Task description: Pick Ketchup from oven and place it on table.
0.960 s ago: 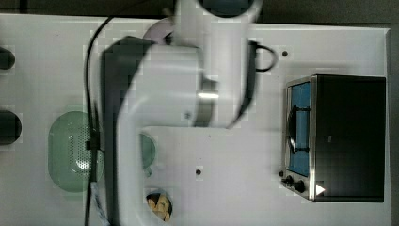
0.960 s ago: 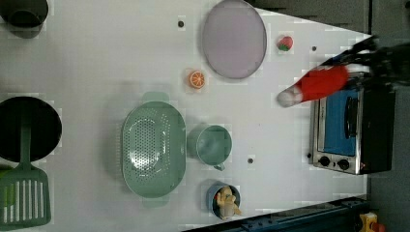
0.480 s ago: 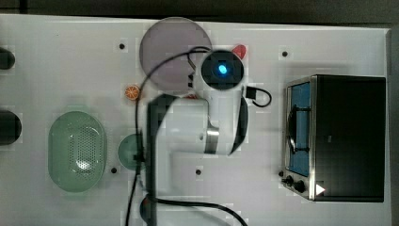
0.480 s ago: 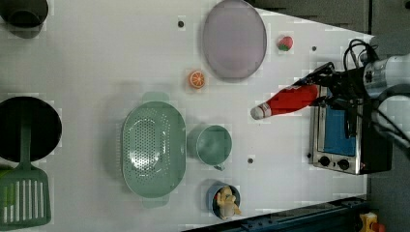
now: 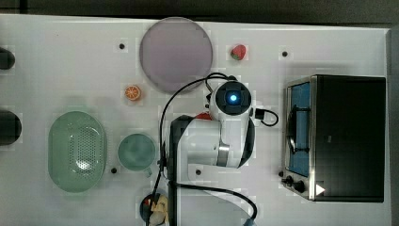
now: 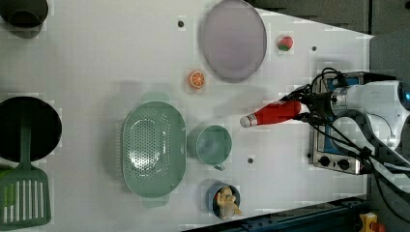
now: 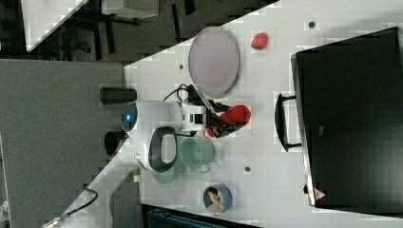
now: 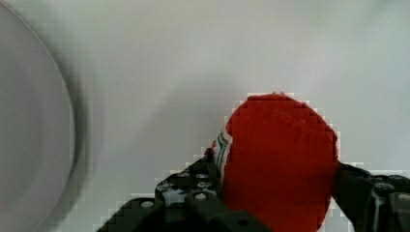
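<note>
I count one Ketchup (image 6: 271, 113), one oven (image 6: 338, 150), one plate (image 6: 233, 39), one cup (image 6: 213, 144). My gripper (image 6: 305, 107) clamps the Ketchup's base, cap pointing away, above the table (image 6: 96, 63). Since the earlier frame it has travelled closer to the oven. Bare table lies beneath the gripper.

Ketchup (image 6: 273, 113): red body, white cap, white-and-red label edge in the wrist view. Oven (image 5: 346, 136): black top, steel frame, blue-tinted glass, black handle and knobs. Counter (image 5: 70, 66): white, small dark holes. Plate (image 5: 178, 54) upper centre of top view: grey-lilac. Strawberry (image 5: 238, 52): red. Colander (image 5: 76, 157), mug (image 5: 136, 151): pale green. Orange slice (image 5: 132, 92): orange. Fingers (image 8: 193, 200): black.
</note>
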You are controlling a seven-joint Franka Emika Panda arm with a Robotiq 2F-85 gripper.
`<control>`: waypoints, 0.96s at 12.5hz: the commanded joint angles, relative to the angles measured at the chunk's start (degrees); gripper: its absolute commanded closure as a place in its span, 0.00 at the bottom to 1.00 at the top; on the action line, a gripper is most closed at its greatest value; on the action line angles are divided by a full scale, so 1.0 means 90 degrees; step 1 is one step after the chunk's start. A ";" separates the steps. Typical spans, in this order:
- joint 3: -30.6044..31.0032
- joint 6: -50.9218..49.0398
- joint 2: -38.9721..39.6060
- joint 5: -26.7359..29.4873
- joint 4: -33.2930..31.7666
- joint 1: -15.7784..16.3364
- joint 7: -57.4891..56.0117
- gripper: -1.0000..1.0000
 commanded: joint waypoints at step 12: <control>-0.0027 -0.2873 -0.1228 0.0142 0.2377 0.0117 0.0379 0.00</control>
